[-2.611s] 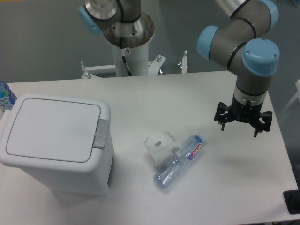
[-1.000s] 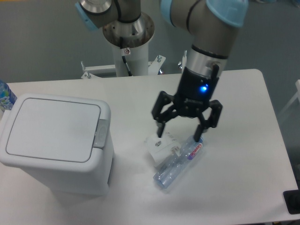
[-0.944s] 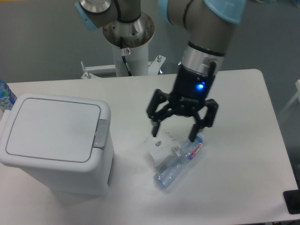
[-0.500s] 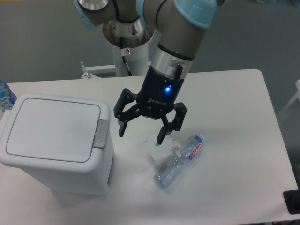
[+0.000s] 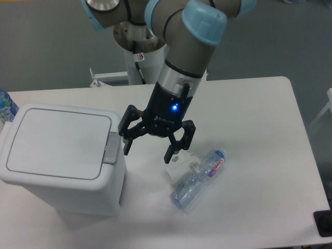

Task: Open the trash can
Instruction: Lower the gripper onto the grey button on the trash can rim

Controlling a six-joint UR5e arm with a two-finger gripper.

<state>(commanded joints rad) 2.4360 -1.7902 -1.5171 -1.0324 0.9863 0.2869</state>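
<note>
The trash can (image 5: pixel 62 161) is a large white boxy bin at the table's left, its flat lid (image 5: pixel 56 142) lying shut. A small grey push-button latch (image 5: pixel 112 147) sits at the lid's right edge. My gripper (image 5: pixel 148 150) hangs just right of the bin, fingers spread open and pointing down, with nothing between them. Its left fingertip (image 5: pixel 126 149) is close beside the latch, a little to its right.
A crumpled clear plastic bottle (image 5: pixel 198 179) and a white crumpled packet (image 5: pixel 180 166) lie on the table right of the gripper. A blue-labelled bottle (image 5: pixel 5 106) peeks in at the far left edge. The arm's base column (image 5: pixel 144 57) stands at the back.
The arm has swept from the table's right side leftwards across the bottle and packet, ending next to the bin's latch. The gripper stayed open; the lid has not moved.
</note>
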